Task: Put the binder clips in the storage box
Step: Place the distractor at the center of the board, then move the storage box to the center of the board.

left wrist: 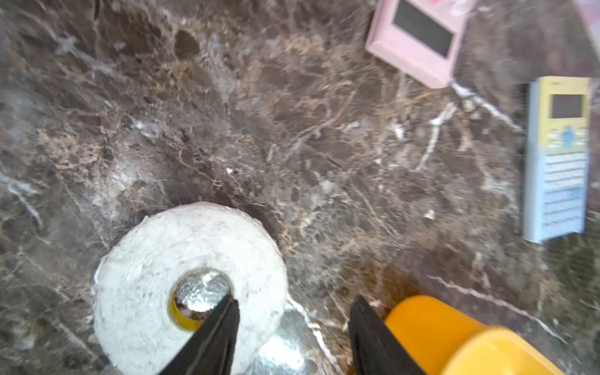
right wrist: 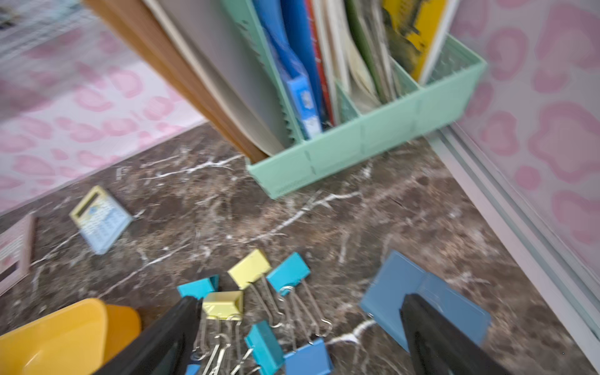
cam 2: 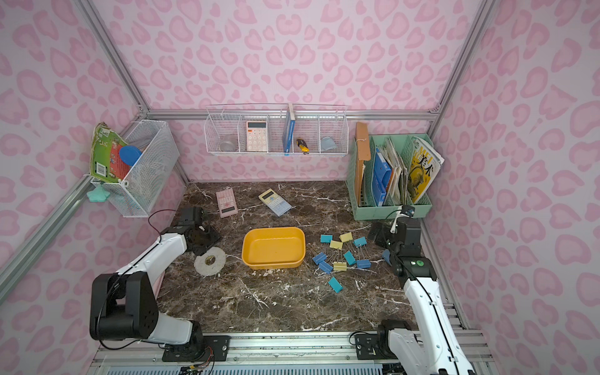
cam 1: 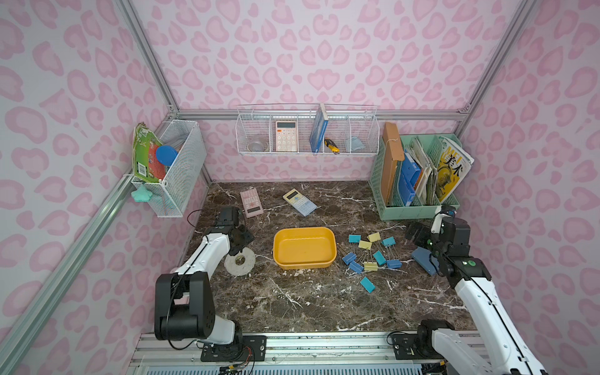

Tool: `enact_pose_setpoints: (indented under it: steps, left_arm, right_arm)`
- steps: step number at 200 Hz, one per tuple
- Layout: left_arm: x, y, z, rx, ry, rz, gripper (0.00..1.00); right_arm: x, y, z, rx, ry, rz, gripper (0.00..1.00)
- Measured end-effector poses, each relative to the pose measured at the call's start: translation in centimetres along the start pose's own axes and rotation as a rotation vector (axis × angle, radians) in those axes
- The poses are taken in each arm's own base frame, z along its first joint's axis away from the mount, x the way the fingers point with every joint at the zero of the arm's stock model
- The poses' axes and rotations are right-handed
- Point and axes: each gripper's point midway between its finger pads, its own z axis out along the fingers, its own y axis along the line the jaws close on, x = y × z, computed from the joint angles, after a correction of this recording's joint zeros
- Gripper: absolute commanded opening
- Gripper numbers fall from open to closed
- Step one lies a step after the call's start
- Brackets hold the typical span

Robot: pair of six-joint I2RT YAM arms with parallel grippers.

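Observation:
The storage box (cam 1: 303,248) (cam 2: 273,247) is a shallow yellow-orange tub at the middle of the marble table, and nothing lies in it. Several binder clips (cam 1: 365,244) (cam 2: 336,244) in pale yellow, teal and blue lie scattered just right of it, with one teal clip (cam 1: 367,284) apart towards the front. My left gripper (cam 1: 242,238) (left wrist: 295,300) hangs open to the left of the box, over a white tape roll, holding nothing. Right of the clips, my right gripper (cam 1: 417,235) (right wrist: 300,298) stands wide open. The clips (right wrist: 222,304) lie below its jaws on the table, untouched.
A white tape roll (cam 1: 240,261) (left wrist: 190,285) lies under the left gripper. A slate-blue block (cam 1: 423,259) (right wrist: 399,285) lies under the right arm. A pink calculator (cam 1: 251,203) and a yellow-blue one (cam 1: 299,202) lie farther back. A mint file organizer (cam 1: 418,207) stands at the back right.

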Motion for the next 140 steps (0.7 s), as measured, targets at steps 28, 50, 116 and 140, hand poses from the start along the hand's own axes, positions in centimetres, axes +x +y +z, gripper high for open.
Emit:
enact_pose_setpoints:
  steps: [28,50,116,140]
  left_arm:
    - [0.0,-3.4,-4.1,0.097,-0.085,0.073,0.6]
    - [0.5,-5.7,-4.5,0.176,-0.058,0.108,0.56]
    - [6.1,-11.0,0.0,0.334,0.208,0.23,0.51]
    - [7.8,-10.9,0.9,0.332,0.265,0.241,0.51]
  right_arm:
    - [2.5,6.7,0.7,-0.162,0.066,-0.101,0.84]
    - [5.6,11.7,2.3,-0.275,0.164,-0.181,0.77]
    - [11.6,21.0,6.5,-0.476,0.355,-0.278,0.67]
    - [13.7,21.4,8.0,-0.479,0.424,-0.287,0.64]
